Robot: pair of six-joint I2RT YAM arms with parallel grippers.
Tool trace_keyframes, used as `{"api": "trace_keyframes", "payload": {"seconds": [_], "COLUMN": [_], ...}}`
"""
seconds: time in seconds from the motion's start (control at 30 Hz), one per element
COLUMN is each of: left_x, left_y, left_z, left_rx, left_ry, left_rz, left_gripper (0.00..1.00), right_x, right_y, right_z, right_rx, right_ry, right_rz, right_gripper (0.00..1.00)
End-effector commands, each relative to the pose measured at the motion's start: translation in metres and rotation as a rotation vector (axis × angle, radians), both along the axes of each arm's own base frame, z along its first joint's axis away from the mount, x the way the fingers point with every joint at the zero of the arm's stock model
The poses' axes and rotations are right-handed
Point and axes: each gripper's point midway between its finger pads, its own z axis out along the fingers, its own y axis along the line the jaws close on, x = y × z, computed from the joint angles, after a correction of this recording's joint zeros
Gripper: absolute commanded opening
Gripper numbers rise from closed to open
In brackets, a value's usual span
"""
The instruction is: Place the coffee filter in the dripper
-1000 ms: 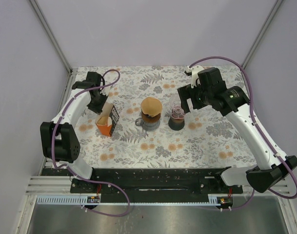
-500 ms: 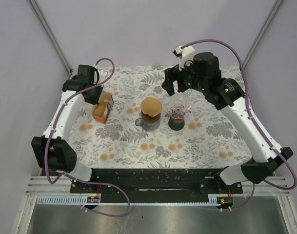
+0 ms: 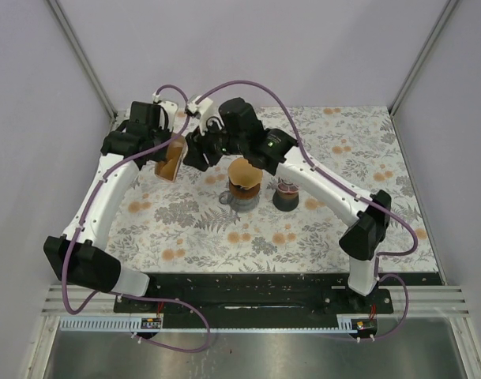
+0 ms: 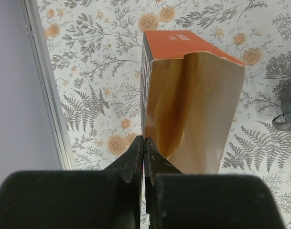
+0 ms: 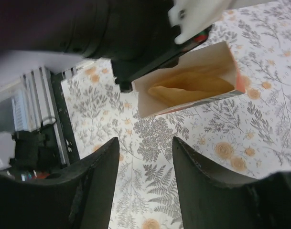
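Fingers of my left gripper pinched tight on the thin side wall of the filter box: orange card, mouth open toward my wrist camera. Brown coffee filters sit stacked inside. Right gripper half open, nothing between its fingers, hovering near the box mouth, not touching. From overhead: box at far left of the floral table. Clear dripper on a dark base right of centre, just beside a grey mug topped by a tan cone, all well apart from the box.
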Motion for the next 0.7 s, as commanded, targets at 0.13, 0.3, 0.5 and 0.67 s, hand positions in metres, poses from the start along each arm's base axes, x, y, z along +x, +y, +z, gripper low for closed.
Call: {"api": "trace_keyframes", "payload": {"seconds": [0.13,0.3,0.5,0.67], "left_x": [-0.006,-0.018,-0.028,-0.023], "left_y": [-0.023,-0.031,-0.028,-0.007], "left_z": [0.004,0.003,0.000,0.007], "left_rx": [-0.091,-0.117,-0.106,-0.108], "left_ry": [-0.004,0.033,0.050,0.019], "left_rz": [-0.114,-0.173,-0.177,-0.073], "left_gripper": [0.00,0.00,0.00,0.00], "right_x": [-0.034,-0.029,-0.023,-0.020], "right_y": [0.022,0.034,0.042,0.035], "right_z": [-0.007,-0.013,-0.037,-0.022], "right_rx": [0.004,0.006,-0.032,0.002], "right_ry": [-0.459,-0.562,-0.580,-0.505], "right_rz": [0.367,0.427,0.456,0.364], "right_gripper": [0.55,0.49,0.47,0.52]}}
